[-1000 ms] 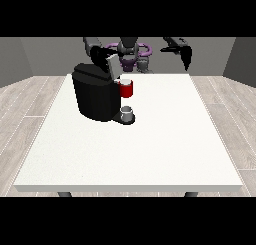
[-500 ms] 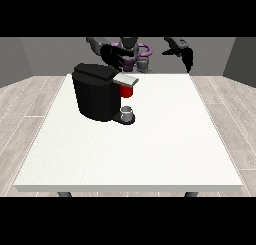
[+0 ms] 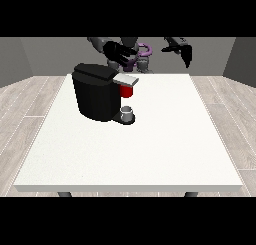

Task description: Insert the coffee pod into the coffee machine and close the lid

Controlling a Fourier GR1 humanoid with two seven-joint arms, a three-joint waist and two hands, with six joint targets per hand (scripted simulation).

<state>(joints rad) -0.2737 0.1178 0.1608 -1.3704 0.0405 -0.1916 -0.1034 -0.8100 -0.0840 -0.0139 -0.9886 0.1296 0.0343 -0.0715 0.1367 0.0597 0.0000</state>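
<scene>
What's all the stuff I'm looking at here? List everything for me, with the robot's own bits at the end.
table: one, white, fills the middle of the view.
coffee machine: one, black with a grey lid part, on the table's left half towards the robot.
red thing at the machine: one, red, under the grey lid part.
grey thing: one, grey, on the machine's base; cannot tell what it is.
hand at the view's left: one, black, above the machine.
hand at the view's right: one, black, raised over the table's far edge.

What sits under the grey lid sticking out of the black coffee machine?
Under the flat grey lid a red thing at the machine shows, and lower down a small grey cup-shaped thing on the black base. The lid covers whatever lies inside the chamber.
</scene>
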